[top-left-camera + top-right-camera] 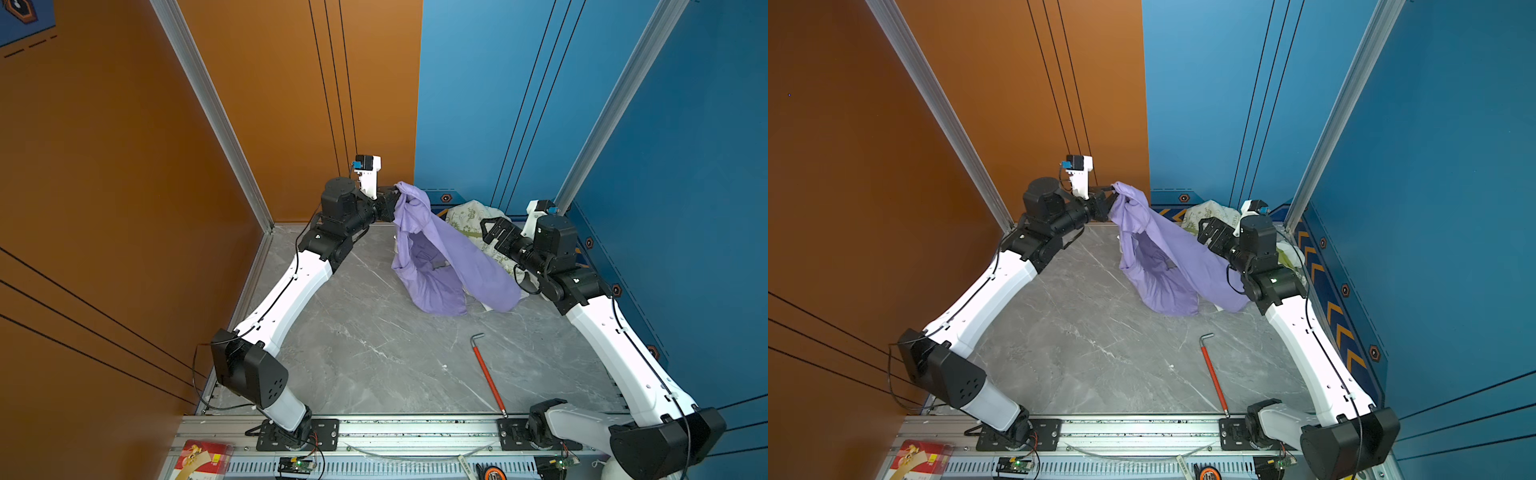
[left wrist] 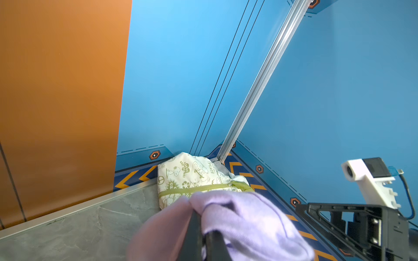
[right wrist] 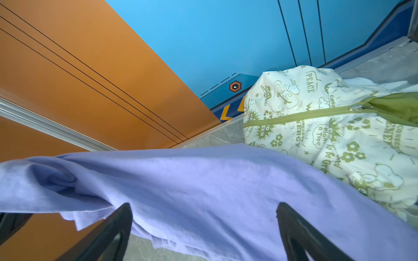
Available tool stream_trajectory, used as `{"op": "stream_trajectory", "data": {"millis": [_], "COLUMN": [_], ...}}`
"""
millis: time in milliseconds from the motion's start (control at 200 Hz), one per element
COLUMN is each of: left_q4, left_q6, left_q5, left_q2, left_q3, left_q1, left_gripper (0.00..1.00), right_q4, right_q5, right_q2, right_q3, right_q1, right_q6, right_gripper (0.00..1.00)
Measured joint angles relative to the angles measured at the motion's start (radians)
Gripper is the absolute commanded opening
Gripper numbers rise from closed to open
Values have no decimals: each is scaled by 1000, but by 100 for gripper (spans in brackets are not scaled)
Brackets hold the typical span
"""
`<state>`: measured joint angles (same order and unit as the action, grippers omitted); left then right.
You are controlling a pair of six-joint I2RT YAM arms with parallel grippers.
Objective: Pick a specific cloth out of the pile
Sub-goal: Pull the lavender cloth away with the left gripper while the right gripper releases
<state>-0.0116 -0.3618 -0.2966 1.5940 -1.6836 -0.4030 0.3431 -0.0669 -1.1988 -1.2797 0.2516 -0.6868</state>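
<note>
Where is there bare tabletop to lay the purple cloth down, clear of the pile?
Widest bare table lies between the left arm, the hanging cloth, the hex key and the front rail. A narrower strip runs between hex key and right arm. Back right corner is crowded: pile, draped cloth, open right gripper.

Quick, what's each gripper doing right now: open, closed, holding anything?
Left gripper: closed on the lavender cloth, holding it up.
Right gripper: open, fingers spread, holding nothing.
</note>
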Motion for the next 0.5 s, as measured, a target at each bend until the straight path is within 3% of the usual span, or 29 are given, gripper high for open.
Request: {"op": "stream_trajectory", "data": {"millis": [250, 501], "left_q4": [-68, -140], "left_q6": [18, 33], "left_q5": [0, 0], "left_q2": [-36, -36], "left_q3": [-72, -159], "left_q1": [72, 205], "left_gripper": [0, 0], "right_q4": [17, 17], "right_q5": [-1, -11], "right_q2": [3, 3], "right_q3": [13, 13], "right_q1": [-18, -41], "right_q6": [10, 11], "right_gripper": [100, 100]}}
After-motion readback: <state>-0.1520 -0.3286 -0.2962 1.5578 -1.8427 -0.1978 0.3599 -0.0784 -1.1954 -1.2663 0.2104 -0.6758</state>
